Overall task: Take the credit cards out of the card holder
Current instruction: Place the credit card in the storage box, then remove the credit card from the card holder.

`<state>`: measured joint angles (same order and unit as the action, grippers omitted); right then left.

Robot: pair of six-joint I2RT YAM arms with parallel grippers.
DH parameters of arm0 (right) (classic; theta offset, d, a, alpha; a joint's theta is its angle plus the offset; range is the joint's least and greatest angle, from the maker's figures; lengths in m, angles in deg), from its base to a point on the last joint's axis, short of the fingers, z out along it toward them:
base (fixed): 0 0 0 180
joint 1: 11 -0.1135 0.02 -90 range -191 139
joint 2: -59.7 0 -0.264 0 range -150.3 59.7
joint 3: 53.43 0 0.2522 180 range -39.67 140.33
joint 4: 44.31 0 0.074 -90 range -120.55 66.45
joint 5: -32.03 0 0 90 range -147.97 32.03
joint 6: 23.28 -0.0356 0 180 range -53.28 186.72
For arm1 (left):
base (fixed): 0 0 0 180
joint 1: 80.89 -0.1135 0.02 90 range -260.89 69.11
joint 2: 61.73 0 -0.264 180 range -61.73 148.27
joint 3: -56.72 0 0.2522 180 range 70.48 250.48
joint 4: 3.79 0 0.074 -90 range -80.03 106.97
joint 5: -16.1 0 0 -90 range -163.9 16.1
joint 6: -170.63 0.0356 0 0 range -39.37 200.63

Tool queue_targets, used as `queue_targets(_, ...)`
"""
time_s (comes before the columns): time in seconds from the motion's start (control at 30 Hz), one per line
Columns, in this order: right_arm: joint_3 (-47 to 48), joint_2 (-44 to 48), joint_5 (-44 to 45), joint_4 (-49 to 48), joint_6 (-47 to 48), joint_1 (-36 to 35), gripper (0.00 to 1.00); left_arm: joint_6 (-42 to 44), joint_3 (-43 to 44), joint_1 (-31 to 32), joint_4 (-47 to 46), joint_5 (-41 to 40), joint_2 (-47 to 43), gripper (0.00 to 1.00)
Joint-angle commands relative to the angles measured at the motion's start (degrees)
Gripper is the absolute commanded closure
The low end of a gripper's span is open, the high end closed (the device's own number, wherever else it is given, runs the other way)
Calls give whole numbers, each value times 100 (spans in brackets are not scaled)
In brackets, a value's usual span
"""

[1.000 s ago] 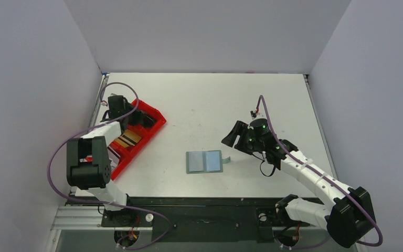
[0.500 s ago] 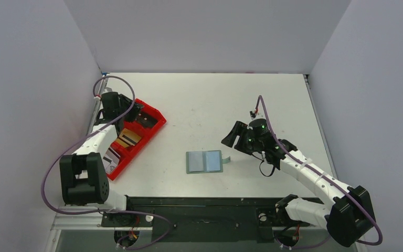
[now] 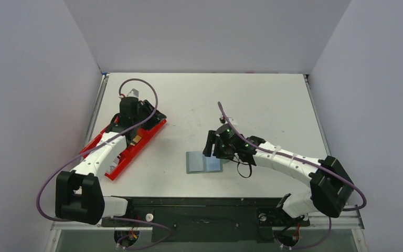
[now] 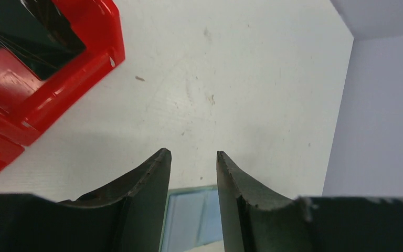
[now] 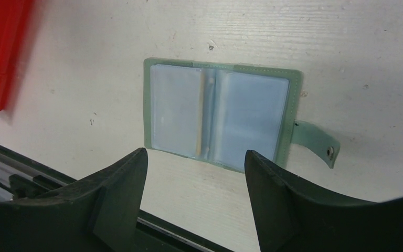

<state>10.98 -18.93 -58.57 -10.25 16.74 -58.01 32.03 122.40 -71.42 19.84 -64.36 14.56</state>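
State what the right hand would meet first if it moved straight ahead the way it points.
The right hand would probably meet the open card holder, flat on the table; nothing shows in between.

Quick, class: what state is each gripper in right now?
Left gripper: open, holding nothing.
Right gripper: open, empty, near the card holder.

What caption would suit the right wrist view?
Open right gripper hovers over the opened card holder, lying flat on the table.
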Motion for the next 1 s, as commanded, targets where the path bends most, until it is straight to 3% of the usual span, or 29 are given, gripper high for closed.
queue_targets(0.0,443,-444,636,4,-13,-386,36,353,-133,334,411,104,-445,65)
queue_targets(0.4,1072,-1831,1037,-71,-159,-1038,37,694,-257,862,1147,67,-885,65)
queue_targets(0.97,1301,-2414,1180,29,-160,-1125,48,676,-555,934,1136,170,-856,65)
